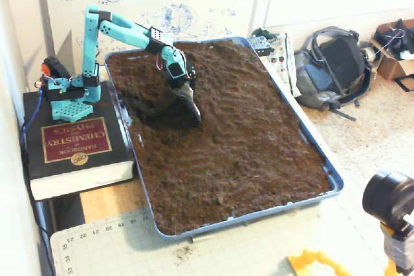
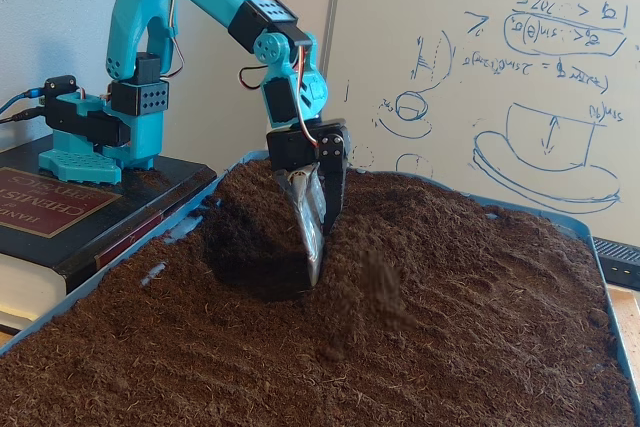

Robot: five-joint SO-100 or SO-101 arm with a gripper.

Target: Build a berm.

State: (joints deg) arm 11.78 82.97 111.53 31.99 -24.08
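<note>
- Your soil (image 1: 246, 140) looks matt, crumbly and rough, like the berm (image 2: 370, 287) heaped beside the gripper (image 2: 314, 272).
- Your arm (image 1: 116, 27) is smooth turquoise plastic with black blocks.
- The tray (image 1: 310, 143) rim looks like smooth blue plastic.
- The book (image 1: 71, 140) cover is glossy black.
- The backpack (image 1: 333, 66) is grey cloth.

Count, both fixed views:
- Robot arm (image 1: 123, 27): 1, upper left of the frame, with 1 claw (image 1: 192, 109) at its end.
- Tray (image 1: 309, 139) of soil: 1, centre.
- Mound of soil (image 2: 370, 292): 1, beside the claw.
- Book (image 1: 74, 143): 1, left, under the arm's base.
- Whiteboard (image 2: 480, 77): 1, along the top.
- Backpack (image 1: 333, 69): 1, upper right.
- Cardboard box (image 1: 394, 46): 1, far upper right.
- Cutting mat (image 1: 116, 247): 1, bottom left.
</note>
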